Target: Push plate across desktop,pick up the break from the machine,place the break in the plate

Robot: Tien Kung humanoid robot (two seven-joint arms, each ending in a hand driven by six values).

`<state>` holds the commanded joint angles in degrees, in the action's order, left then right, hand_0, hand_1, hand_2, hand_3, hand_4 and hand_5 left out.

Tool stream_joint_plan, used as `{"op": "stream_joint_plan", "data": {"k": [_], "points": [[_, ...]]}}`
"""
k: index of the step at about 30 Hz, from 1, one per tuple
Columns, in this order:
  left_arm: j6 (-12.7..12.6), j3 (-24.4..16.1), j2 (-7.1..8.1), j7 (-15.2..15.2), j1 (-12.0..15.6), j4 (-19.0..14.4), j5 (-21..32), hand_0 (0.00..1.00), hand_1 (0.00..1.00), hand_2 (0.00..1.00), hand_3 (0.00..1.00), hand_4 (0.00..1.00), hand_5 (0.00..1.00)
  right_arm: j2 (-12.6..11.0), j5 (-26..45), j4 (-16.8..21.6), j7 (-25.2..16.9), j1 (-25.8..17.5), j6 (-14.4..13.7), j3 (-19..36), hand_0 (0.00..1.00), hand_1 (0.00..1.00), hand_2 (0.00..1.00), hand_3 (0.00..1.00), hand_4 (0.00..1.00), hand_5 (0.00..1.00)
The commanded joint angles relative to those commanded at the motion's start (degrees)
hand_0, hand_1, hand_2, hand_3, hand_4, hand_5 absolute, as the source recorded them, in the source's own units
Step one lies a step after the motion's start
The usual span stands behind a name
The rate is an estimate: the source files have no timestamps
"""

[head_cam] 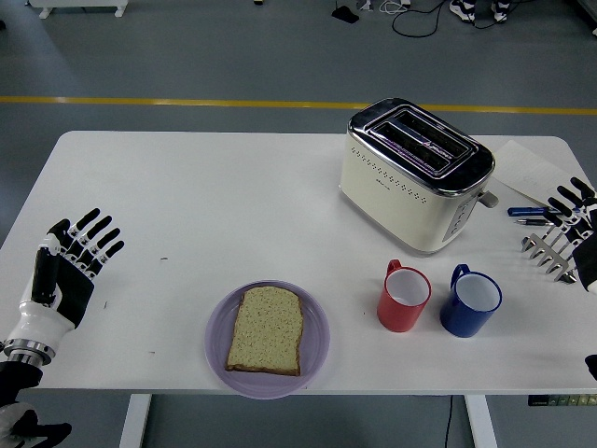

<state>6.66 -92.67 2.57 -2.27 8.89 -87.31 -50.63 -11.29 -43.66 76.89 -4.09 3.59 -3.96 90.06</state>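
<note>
A purple plate (313,359) sits near the table's front edge, centre. A slice of bread (267,329) lies flat on it. The cream and chrome toaster (415,175) stands at the back right, its slots empty. My left hand (67,261) hovers over the table's left side, fingers spread, holding nothing, well left of the plate. My right hand (580,219) is at the right edge, fingers spread and empty, right of the toaster.
A red mug (403,296) and a blue mug (471,301) stand side by side right of the plate. Forks (548,253), pens (530,216) and a sheet of paper (525,169) lie at the far right by my right hand.
</note>
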Motion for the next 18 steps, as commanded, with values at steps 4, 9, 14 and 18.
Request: {"op": "stream_joint_plan", "data": {"k": [4, 9, 14, 18], "points": [[-0.2, -0.1, -0.05, 0.0, -0.3, 0.2, 0.0, 0.809, 0.823, 0.842, 0.807, 0.534, 0.998, 0.2, 0.0, -0.1, 0.0, 0.1, 0.1, 0.0, 0.73, 0.715, 0.737, 0.743, 0.535, 0.523], [-0.7, 0.0, -0.03, -0.1, -0.4, 0.3, 0.2, 0.809, 0.818, 0.833, 0.799, 0.531, 0.998, 0.2, 0.1, -0.3, -0.1, 0.4, 0.2, 0.0, 0.728, 0.715, 0.737, 0.74, 0.509, 0.525], [-0.8, 0.2, -0.07, -0.1, -0.6, 0.4, 0.4, 0.808, 0.817, 0.831, 0.796, 0.53, 0.998, 0.3, 0.1, -0.5, -0.1, 0.4, 0.3, -0.1, 0.727, 0.713, 0.736, 0.737, 0.507, 0.523], [-1.0, 0.1, -0.14, -0.3, -0.7, 0.9, 1.1, 0.808, 0.817, 0.831, 0.796, 0.53, 0.998, 0.3, 0.3, -0.6, -0.1, 0.5, 0.5, -0.1, 0.727, 0.713, 0.736, 0.737, 0.507, 0.523]]}}
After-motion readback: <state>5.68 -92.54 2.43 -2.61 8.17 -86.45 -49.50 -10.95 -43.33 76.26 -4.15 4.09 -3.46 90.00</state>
